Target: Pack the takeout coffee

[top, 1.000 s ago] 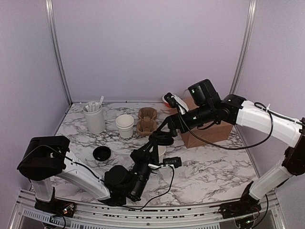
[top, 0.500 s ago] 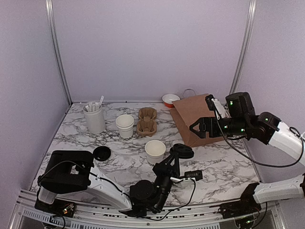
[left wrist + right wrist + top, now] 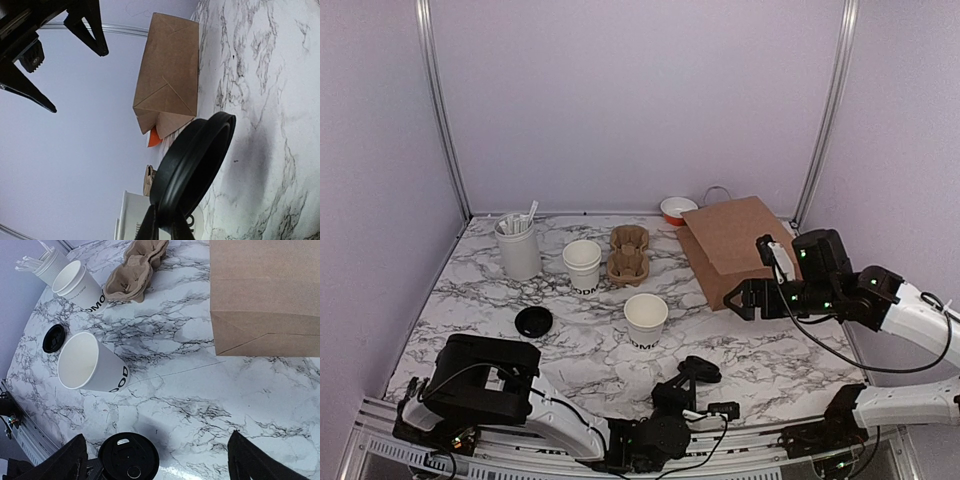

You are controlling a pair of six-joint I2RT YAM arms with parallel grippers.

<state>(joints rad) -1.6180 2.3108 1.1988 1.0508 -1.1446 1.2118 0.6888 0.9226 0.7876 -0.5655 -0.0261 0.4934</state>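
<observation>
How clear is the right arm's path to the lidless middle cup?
Likely yes: the open right gripper holds nothing, and only bare marble lies between it and the cup; the bag lies behind that line.

A white marble-patterned table [image 3: 780, 345] carries seven things. At the left rear stands a white canister [image 3: 518, 252] holding white sticks. Just right of it stands a lettered paper cup [image 3: 582, 266], then a brown pulp cup tray [image 3: 628, 253]. A brown paper bag [image 3: 730, 245] lies at the right, with a small red bowl [image 3: 677, 209] behind it. An open white cup [image 3: 645, 318] stands mid-table, and a black lid [image 3: 533, 321] lies flat well to its left.
</observation>
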